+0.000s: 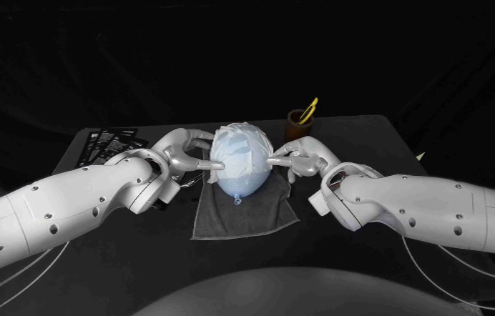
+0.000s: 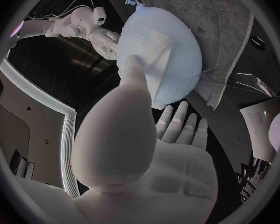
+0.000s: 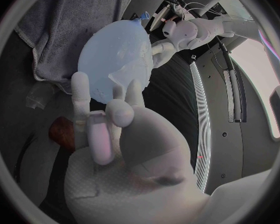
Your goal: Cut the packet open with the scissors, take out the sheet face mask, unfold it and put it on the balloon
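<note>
A pale blue balloon (image 1: 239, 169) lies on a grey towel (image 1: 243, 216) at the table's middle, its knot towards me. The white sheet mask (image 1: 240, 141) is draped over the balloon's far part. My left hand (image 1: 188, 156) is at the balloon's left side, one finger (image 2: 132, 69) pressing on the mask's (image 2: 149, 47) edge while the others are spread. My right hand (image 1: 301, 160) is at the balloon's right side, and an outstretched finger (image 1: 277, 161) touches it. In the right wrist view the fingertips (image 3: 80, 84) lie against the balloon (image 3: 112, 55). Neither hand holds anything.
A brown cup (image 1: 300, 124) with yellow-handled scissors (image 1: 310, 109) stands just behind my right hand. Black packets (image 1: 109, 144) lie at the back left. A clear opened packet (image 2: 255, 82) lies by the towel's (image 2: 233, 30) edge.
</note>
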Controlling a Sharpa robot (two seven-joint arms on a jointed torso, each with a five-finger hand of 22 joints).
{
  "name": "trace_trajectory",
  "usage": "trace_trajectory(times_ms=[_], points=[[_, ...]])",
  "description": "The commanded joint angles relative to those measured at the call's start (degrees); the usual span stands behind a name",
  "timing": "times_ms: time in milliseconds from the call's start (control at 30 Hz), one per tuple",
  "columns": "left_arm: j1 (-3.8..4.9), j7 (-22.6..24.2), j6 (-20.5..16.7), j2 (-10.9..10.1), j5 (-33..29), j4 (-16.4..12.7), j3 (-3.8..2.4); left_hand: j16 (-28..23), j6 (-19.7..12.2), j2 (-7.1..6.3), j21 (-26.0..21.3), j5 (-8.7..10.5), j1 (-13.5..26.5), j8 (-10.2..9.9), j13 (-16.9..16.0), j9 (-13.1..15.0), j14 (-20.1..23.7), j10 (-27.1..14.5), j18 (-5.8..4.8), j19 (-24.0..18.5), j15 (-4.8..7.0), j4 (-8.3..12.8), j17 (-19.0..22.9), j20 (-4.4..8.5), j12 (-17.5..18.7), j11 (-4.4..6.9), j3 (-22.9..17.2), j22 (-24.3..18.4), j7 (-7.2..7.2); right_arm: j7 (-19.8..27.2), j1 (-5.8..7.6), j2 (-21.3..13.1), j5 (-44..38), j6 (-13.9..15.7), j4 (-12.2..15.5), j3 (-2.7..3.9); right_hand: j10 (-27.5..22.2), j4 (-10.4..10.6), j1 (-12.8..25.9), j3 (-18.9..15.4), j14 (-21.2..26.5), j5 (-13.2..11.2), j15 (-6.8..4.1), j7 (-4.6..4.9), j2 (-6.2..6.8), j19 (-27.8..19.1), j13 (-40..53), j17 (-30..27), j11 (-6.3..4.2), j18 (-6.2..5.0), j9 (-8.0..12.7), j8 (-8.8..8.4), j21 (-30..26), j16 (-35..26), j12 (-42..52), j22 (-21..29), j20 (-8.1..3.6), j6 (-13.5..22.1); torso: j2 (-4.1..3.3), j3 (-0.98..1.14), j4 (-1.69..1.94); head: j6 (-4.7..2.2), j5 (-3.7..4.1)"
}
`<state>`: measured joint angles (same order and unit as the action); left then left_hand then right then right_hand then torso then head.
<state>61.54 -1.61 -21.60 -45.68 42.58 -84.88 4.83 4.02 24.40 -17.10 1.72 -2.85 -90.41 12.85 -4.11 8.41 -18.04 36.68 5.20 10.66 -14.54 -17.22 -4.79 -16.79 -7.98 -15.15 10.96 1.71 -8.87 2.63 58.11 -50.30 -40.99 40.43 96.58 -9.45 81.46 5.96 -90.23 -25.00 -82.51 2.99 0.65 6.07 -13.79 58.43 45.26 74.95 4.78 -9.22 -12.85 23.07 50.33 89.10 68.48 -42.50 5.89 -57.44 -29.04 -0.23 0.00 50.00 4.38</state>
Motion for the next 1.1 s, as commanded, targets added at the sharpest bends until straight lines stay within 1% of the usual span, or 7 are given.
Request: trace_trajectory(times_ms=[33, 167, 233, 367, 567, 767, 1100], points=[[0.05, 0.1, 0.1, 0.0, -0.3, -0.2, -0.06, 0.1, 0.2, -0.26, 0.1, -0.20, 0.6, 0.3, 0.1, 0.1, 0.1, 0.3, 0.66, 0.0, 0.02, -0.1, 0.0, -0.04, -0.3, -0.04, 0.4, 0.0, -8.06, 0.9, -0.08, 0.1, -0.4, 1.0, 0.2, 0.03, 8.5, -1.6, -2.5, 0.2, -6.2, -0.2, -2.35, -0.70, -1.00, 0.9, 44.7, 11.1, -3.47, -0.96, -0.5, 0.67, 1.3, 0.4, 21.5, -1.3, -0.83, -1.4, 0.01, 0.02, -0.02, 0.00, 0.06], [0.05, 0.1, 0.2, 0.1, -0.3, -0.2, -0.06, 0.1, 0.2, -0.26, 0.1, -0.20, 0.6, 0.3, 0.1, 0.1, 0.1, 0.3, 0.66, 0.0, 0.02, -0.1, 0.0, -0.04, -0.3, -0.04, 0.4, 0.0, -8.06, 0.6, -0.12, 0.4, -0.4, 2.3, 0.1, 0.04, 8.5, -4.9, -5.2, 1.1, -7.0, -0.1, -3.63, -2.28, -2.21, 2.5, 44.7, 13.4, -4.87, -0.49, -1.5, 1.93, 3.8, 0.7, 21.5, -4.1, -1.92, -3.1, 0.00, -0.01, 0.00, 0.00, 0.16], [0.05, 0.1, 0.3, 0.1, -0.3, -0.2, -0.06, 0.1, 0.3, -0.26, 0.1, -0.20, 0.6, 0.3, 0.1, 0.1, 0.1, 0.3, 0.66, 0.0, 0.02, -0.1, 0.0, -0.03, -0.3, -0.04, 0.4, 0.0, -8.06, 0.3, -0.13, 0.6, -0.4, 2.9, 0.0, 0.04, 8.5, -5.8, -5.6, 1.3, -7.2, -0.1, -3.93, -2.46, -2.54, 3.2, 44.7, 14.0, -5.14, -0.28, -1.9, 2.39, 4.8, 0.8, 21.5, -5.2, -2.29, -3.3, 0.01, 0.01, 0.00, 0.00, 0.27], [0.05, 0.1, 0.3, 0.1, -0.3, -0.2, -0.06, 0.1, 0.3, -0.26, 0.1, -0.20, 0.6, 0.3, 0.1, 0.1, 0.1, 0.3, 0.66, 0.0, 0.02, -0.1, 0.0, -0.03, -0.3, -0.04, 0.4, 0.0, -8.06, -0.2, -0.14, 0.8, -0.5, 3.8, -0.2, 0.04, 8.5, -6.7, -5.8, 1.6, -7.4, -0.1, -4.14, -2.52, -2.82, 3.8, 44.7, 14.6, -5.27, -0.08, -2.6, 3.10, 5.7, 0.8, 21.5, -6.2, -2.61, -3.7, -0.02, -0.01, 0.04, 0.00, 0.33], [0.05, 0.1, 0.2, 0.1, -0.3, -0.2, -0.06, 0.1, 0.3, -0.27, 0.0, -0.20, 0.7, 0.3, 0.1, 0.1, 0.2, 0.3, 0.66, -0.1, 0.02, -0.1, 0.0, -0.03, -0.3, -0.03, 0.5, 0.0, -8.06, -1.1, -0.15, 0.8, -1.1, 4.7, -0.3, 0.05, 8.5, -7.3, -5.7, 2.2, -7.4, -0.1, -4.21, -2.53, -3.04, 4.1, 44.7, 14.8, -5.31, 0.03, -3.0, 3.55, 6.1, 0.9, 21.5, -6.7, -2.77, -3.9, 0.02, -0.03, 0.01, 0.00, 0.37], [0.05, 0.0, 0.2, 0.0, -0.3, -0.2, -0.06, 0.1, 0.3, -0.27, 0.0, -0.20, 0.8, 0.3, 0.1, 0.1, 0.2, 0.3, 0.66, -0.2, 0.02, -0.1, 0.0, -0.03, -0.3, -0.03, 0.5, 0.0, -8.06, -2.6, -0.15, 0.5, -2.7, 5.5, -0.3, 0.05, 8.5, -7.9, -5.5, 3.7, -7.5, -0.1, -4.31, -2.61, -3.14, 4.5, 44.7, 15.0, -5.39, 0.17, -3.7, 4.17, 6.9, 0.9, 21.5, -7.6, -2.94, -4.0, 0.00, 0.04, 0.00, 0.00, 0.39], [0.06, 0.0, 0.1, 0.0, -0.3, -0.1, -0.06, 0.1, 0.3, -0.27, 0.0, -0.20, 0.8, 0.3, 0.1, 0.1, 0.2, 0.3, 0.66, -0.2, 0.02, -0.1, 0.0, -0.03, -0.3, -0.03, 0.5, 0.0, -8.06, -5.6, -0.16, -0.9, -6.5, 4.1, 0.3, 0.05, 8.5, -9.7, -5.0, 6.9, -7.5, -0.1, -4.50, -2.70, -3.04, 5.4, 44.7, 15.0, -5.53, 0.45, -5.5, 5.25, 8.3, 0.9, 21.5, -9.3, -3.21, -3.7, -0.05, 0.06, -0.06, 0.00, 0.44]])
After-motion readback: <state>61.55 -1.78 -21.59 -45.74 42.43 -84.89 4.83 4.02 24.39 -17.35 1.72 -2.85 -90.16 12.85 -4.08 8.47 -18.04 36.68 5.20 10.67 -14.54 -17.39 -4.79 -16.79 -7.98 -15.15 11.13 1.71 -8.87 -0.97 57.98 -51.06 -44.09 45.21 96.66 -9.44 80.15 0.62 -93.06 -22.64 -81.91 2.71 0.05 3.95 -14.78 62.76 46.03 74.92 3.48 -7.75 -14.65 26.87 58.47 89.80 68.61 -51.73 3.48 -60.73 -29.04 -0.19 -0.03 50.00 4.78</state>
